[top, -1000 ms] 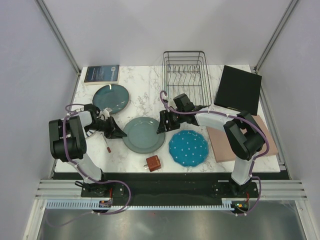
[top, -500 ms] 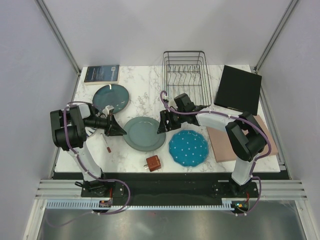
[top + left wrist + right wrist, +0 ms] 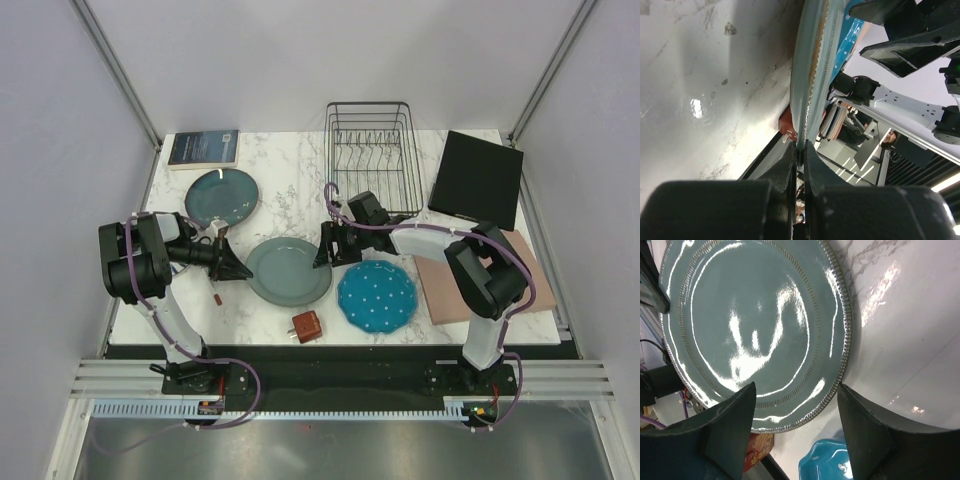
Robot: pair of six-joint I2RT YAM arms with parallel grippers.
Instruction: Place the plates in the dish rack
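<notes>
The grey-green plate (image 3: 288, 270) lies in the middle of the table. My left gripper (image 3: 243, 270) is shut on its left rim; in the left wrist view the plate (image 3: 812, 75) runs edge-on into the shut gripper (image 3: 801, 147). My right gripper (image 3: 322, 252) stands open at the plate's far right rim; in the right wrist view the plate (image 3: 755, 330) fills the space ahead of the open gripper (image 3: 795, 390). A dark teal plate (image 3: 221, 196) lies at the back left and a blue dotted plate (image 3: 376, 296) at the front right. The dish rack (image 3: 372, 155) stands at the back.
A small red box (image 3: 306, 325) sits near the front edge, below the grey-green plate. A book (image 3: 203, 147) lies at the back left. A black square panel (image 3: 478, 178) and a pink board (image 3: 470, 285) lie on the right. A small brown item (image 3: 216, 296) lies by the left arm.
My left gripper has stayed shut on the grey-green plate's left rim. My right gripper's jaws have spread wider beside the plate's right rim.
</notes>
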